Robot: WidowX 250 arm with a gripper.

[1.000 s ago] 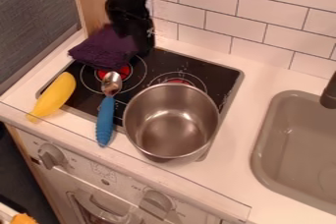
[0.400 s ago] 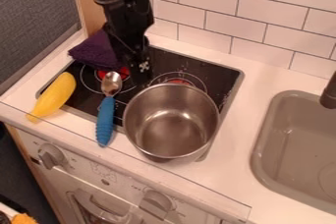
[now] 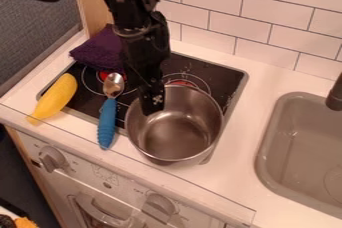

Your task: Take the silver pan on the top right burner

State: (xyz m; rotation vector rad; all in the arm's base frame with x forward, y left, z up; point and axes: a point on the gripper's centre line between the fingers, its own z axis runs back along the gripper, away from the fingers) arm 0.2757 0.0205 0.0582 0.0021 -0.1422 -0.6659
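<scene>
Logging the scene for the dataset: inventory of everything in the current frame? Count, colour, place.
pan: 1, silver, front right of stove
stove top: 1, black, red burner areas
spoon: 1, metal bowl, blue handle, left of pan
banana-shaped item: 1, yellow, stove's left edge
cloth: 1, purple, stove's back left corner
sink: 1, grey, right
faucet: 1, black, right edge
knobs: 2, silvery, front panel
counter: 1, white, around stove and sink
tiled wall: 1, white, behind
unidentified item: 1, orange, bottom left corner
arm: 1, black, from top
gripper: 1, black, over pan's left side
</scene>
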